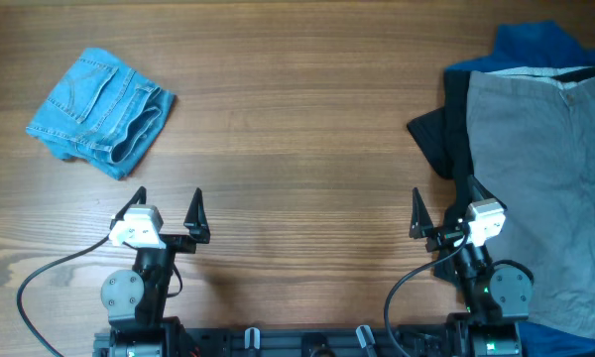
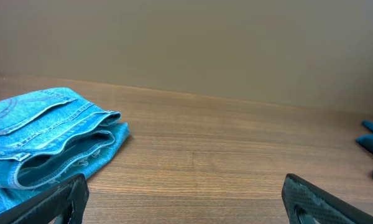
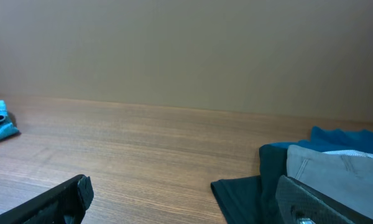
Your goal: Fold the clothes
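Observation:
The grey shorts lie spread at the table's right side, on top of a black piece and a dark-blue piece. They also show at the right of the right wrist view. Folded light-blue denim shorts lie at the far left, also in the left wrist view. My left gripper is open and empty near the front edge, below the denim shorts. My right gripper is open and empty, its right finger at the grey shorts' left edge.
The wooden table runs between the two piles. A plain wall stands behind its far edge. Black cables trail from both grippers at the front edge.

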